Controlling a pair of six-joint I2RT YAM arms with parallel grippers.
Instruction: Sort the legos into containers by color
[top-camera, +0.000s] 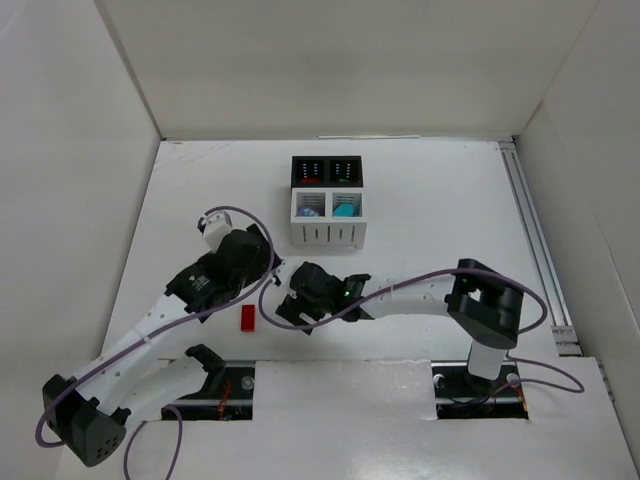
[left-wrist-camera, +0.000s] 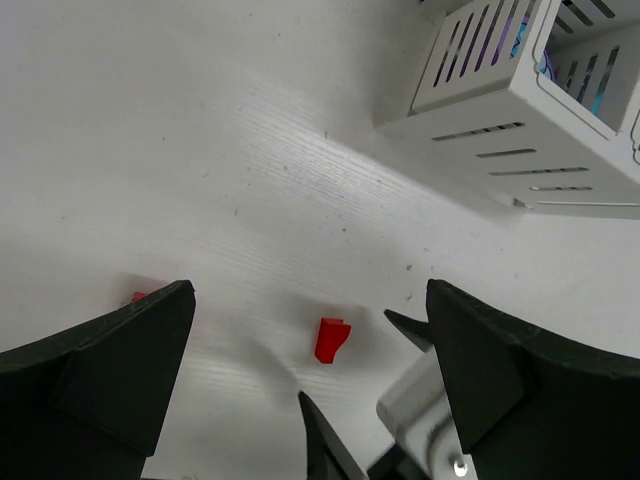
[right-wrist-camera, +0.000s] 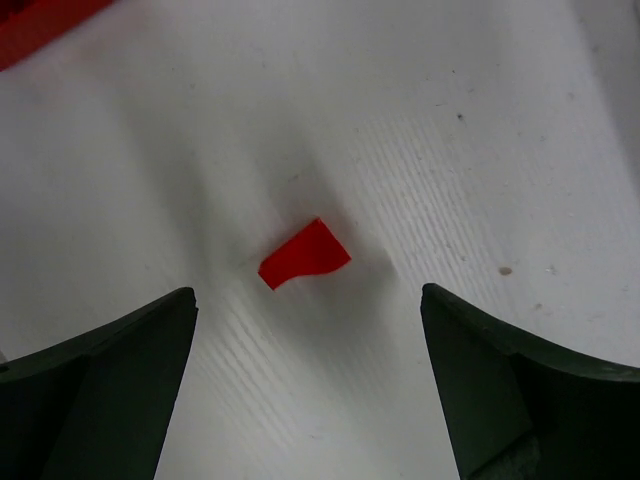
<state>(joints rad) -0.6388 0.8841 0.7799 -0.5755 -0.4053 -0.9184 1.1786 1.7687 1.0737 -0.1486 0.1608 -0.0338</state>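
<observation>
A small red lego lies on the table, centred between the spread fingers of the right gripper, our nearer arm. Its long axis runs almost finger to finger. The left gripper, also spread and empty, hangs farther off, nearer the containers.

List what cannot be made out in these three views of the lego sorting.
Right wrist: a red piece at top left, cut off by the frame edge.
Left wrist: a red bit, mostly hidden by the left gripper.
Top external: what the black compartments hold, too small to tell.
</observation>
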